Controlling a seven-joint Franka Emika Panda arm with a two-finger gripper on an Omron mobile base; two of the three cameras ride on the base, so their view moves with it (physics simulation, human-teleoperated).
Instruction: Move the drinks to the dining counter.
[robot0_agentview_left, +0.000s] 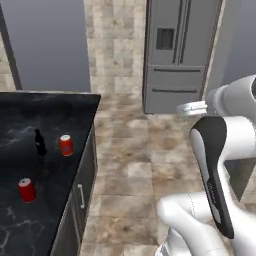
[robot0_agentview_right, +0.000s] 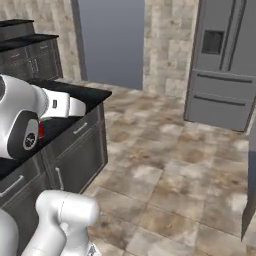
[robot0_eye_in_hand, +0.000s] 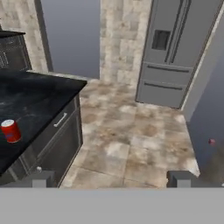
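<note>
Nearest in the left base view stands one red can (robot0_agentview_left: 27, 190) on the black counter (robot0_agentview_left: 50, 125), with a second can (robot0_agentview_left: 66, 145) and the dark bottle (robot0_agentview_left: 39, 142) further back, standing upright just beside each other, probably waiting to be carried. From the right base view, a bit of red (robot0_agentview_right: 41, 130) shows behind the arm. Through the hand view, one can (robot0_eye_in_hand: 10, 131) stands on the counter at the left; the gripper (robot0_eye_in_hand: 109, 179) has its fingertips (robot0_eye_in_hand: 39, 178) spread wide, holding nothing, and points at the floor and fridge (robot0_eye_in_hand: 175, 48).
</note>
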